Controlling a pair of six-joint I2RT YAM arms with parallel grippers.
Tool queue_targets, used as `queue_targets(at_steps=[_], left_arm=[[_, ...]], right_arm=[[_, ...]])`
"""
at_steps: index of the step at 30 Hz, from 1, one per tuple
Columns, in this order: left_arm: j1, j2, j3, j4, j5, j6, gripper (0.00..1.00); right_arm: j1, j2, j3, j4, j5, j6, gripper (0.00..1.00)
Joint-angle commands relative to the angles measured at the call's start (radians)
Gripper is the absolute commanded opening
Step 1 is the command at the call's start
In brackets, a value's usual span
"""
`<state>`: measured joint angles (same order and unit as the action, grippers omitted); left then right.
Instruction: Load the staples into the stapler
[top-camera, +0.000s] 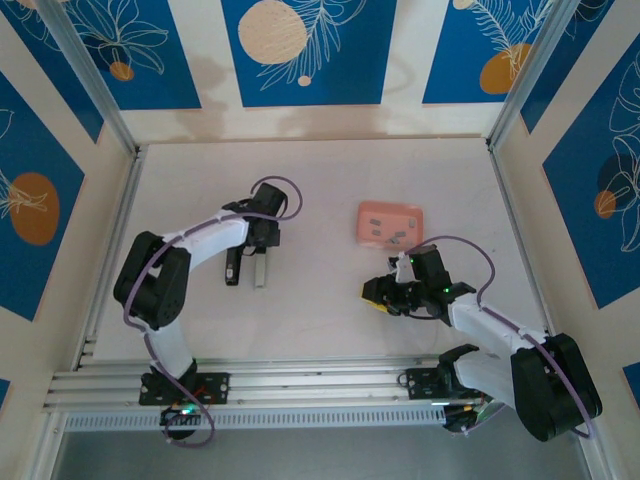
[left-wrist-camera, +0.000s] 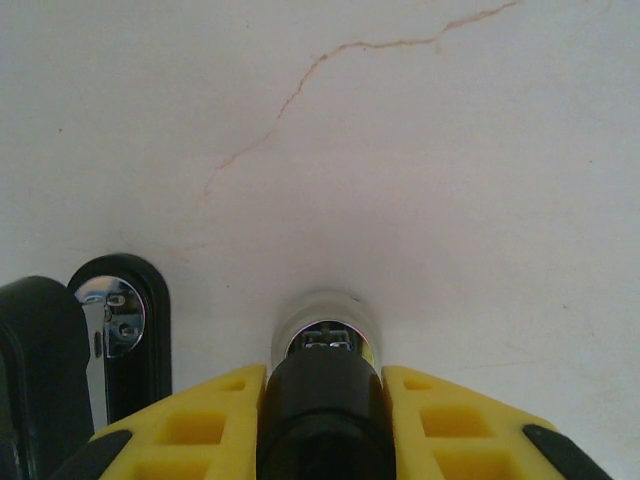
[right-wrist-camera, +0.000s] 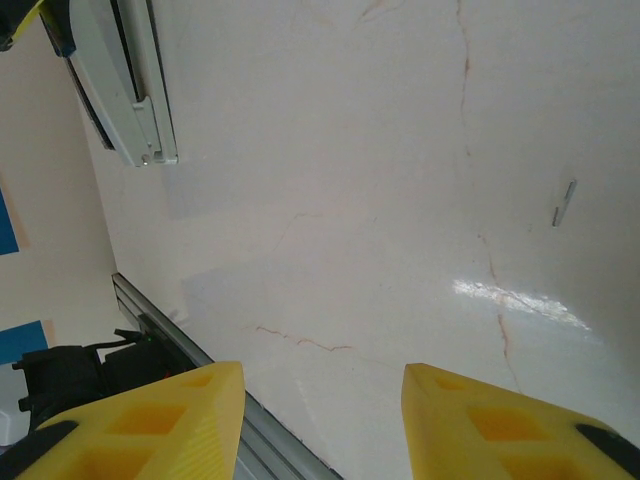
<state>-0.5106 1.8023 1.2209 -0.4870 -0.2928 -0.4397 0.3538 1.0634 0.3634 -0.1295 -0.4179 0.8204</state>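
Two staplers lie side by side on the table left of centre, one black, one light grey. My left gripper (top-camera: 262, 243) is shut on the light grey one. In the left wrist view the yellow fingers (left-wrist-camera: 215, 415) clamp a black part of the stapler (left-wrist-camera: 325, 400) with a silvery end, and the other stapler (left-wrist-camera: 125, 335) lies to the left. The staples (top-camera: 390, 235) are small grey strips in a salmon-pink tray (top-camera: 372, 214). One loose strip (right-wrist-camera: 565, 202) lies on the table. My right gripper (top-camera: 380, 293) hovers below the tray, open (right-wrist-camera: 322, 400), with nothing between its fingers.
An aluminium rail (top-camera: 300, 385) runs along the near table edge, also seen as the rail (right-wrist-camera: 160, 325) in the right wrist view. Patterned walls and metal posts (top-camera: 95, 85) enclose the table. Thin cracks (left-wrist-camera: 300, 85) mark the white surface.
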Motion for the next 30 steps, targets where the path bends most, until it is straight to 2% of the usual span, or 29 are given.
queue_targets(at_steps=[1, 6, 12, 17, 19, 21, 25, 26, 28, 30], left_arm=[[0.020, 0.031, 0.051, 0.021, -0.022, -0.005, 0.23], [0.024, 0.031, 0.079, 0.008, -0.015, 0.013, 0.52], [0.027, -0.054, 0.125, -0.040, -0.019, 0.061, 0.67], [0.027, -0.256, 0.077, -0.034, -0.074, 0.128, 0.81], [0.030, -0.356, 0.009, 0.007, -0.090, 0.170, 0.86], [0.040, -0.453, -0.073, 0.049, -0.117, 0.187, 0.98], [0.107, -0.613, -0.246, 0.117, -0.100, 0.167, 1.00], [0.130, -0.638, -0.282, 0.117, -0.082, 0.146, 1.00], [0.153, -0.683, -0.360, 0.157, -0.055, 0.138, 0.99], [0.159, -0.737, -0.485, 0.287, -0.057, 0.149, 1.00]], right_arm=[[0.004, -0.016, 0.011, -0.041, 0.003, -0.009, 0.46], [0.004, -0.022, 0.015, -0.051, 0.009, -0.012, 0.46], [0.001, -0.028, 0.051, -0.089, 0.026, -0.039, 0.47], [-0.014, -0.029, 0.137, -0.168, 0.110, -0.128, 0.50], [-0.023, -0.029, 0.170, -0.184, 0.164, -0.180, 0.56], [-0.038, -0.026, 0.198, -0.191, 0.219, -0.224, 0.64], [-0.094, -0.006, 0.251, -0.181, 0.242, -0.296, 0.77], [-0.108, 0.001, 0.266, -0.179, 0.238, -0.314, 0.97], [-0.128, 0.010, 0.286, -0.171, 0.264, -0.360, 0.99], [-0.145, 0.010, 0.287, -0.141, 0.328, -0.410, 0.99]])
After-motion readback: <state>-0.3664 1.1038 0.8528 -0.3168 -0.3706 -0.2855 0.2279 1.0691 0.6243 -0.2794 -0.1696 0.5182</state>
